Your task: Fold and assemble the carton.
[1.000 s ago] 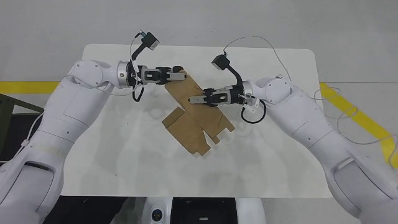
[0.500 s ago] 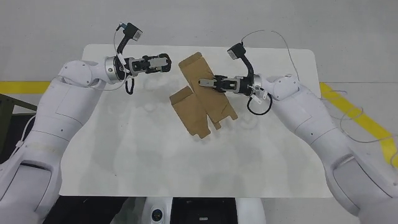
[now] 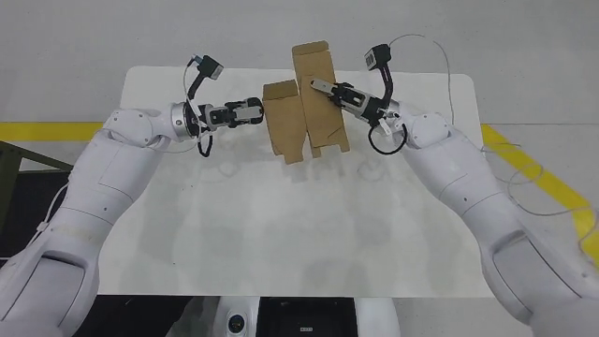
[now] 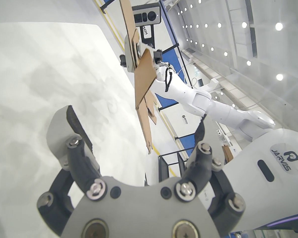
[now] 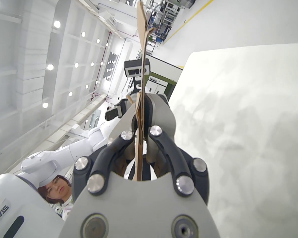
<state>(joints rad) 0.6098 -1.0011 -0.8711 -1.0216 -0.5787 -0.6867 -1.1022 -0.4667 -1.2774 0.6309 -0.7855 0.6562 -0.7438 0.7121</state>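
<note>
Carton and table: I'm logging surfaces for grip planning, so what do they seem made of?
The carton: brown corrugated or thin cardboard, matte; its bare edge looks layered and its flaps are creased. The table: white, smooth, slightly glossy with faint cloudy marks; likely laminate or painted board, but the look leaves that open.

Desk [image 3: 187, 243]: white top, rounded corners, faint grey smudges across the surface. Carton [image 3: 323, 122] held upright over the desk's far side; contact with desk unclear.

Industrial lab hall (rowed ceiling lights [image 5: 49, 67])
</note>
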